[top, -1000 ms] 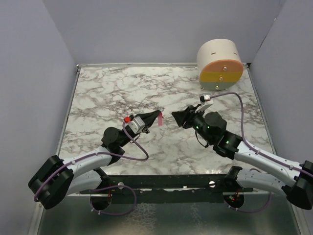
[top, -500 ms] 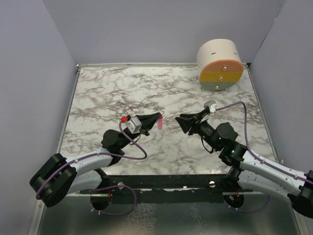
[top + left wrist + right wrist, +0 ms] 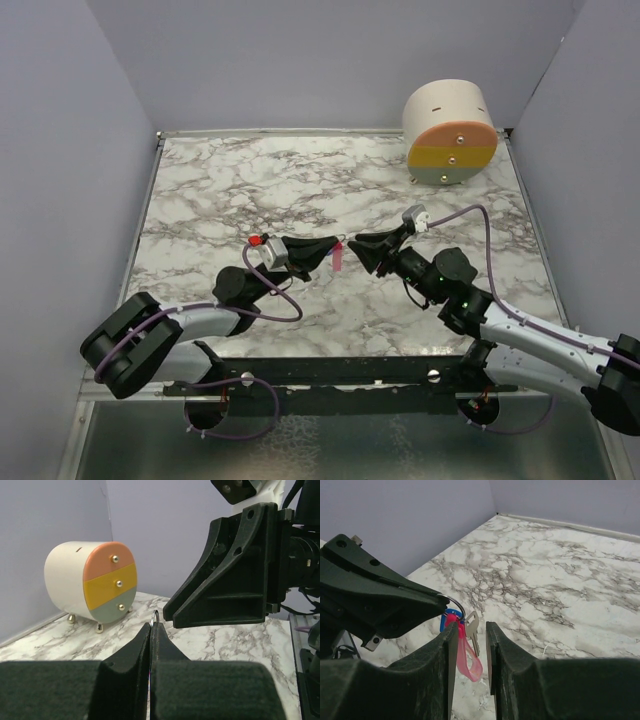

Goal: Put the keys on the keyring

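Note:
My left gripper is shut on the keyring, a thin silver wire ring that sticks out above the closed fingertips. In the right wrist view the keyring hangs from the left gripper, with its pink tag dangling below. The key, with a blue head and a silver part, hangs at the ring beside the tag. My right gripper is open, its fingertips just short of the tag and key. In the top view it is tip to tip with the left gripper above the table.
A round cream drawer unit with orange, yellow and grey-green drawer fronts stands at the back right, and shows in the left wrist view. The marble tabletop is walled by purple panels on three sides.
My right gripper has moved left to the left gripper's tip. The left gripper has shifted slightly right, and the pink tag now hangs between the two tips.

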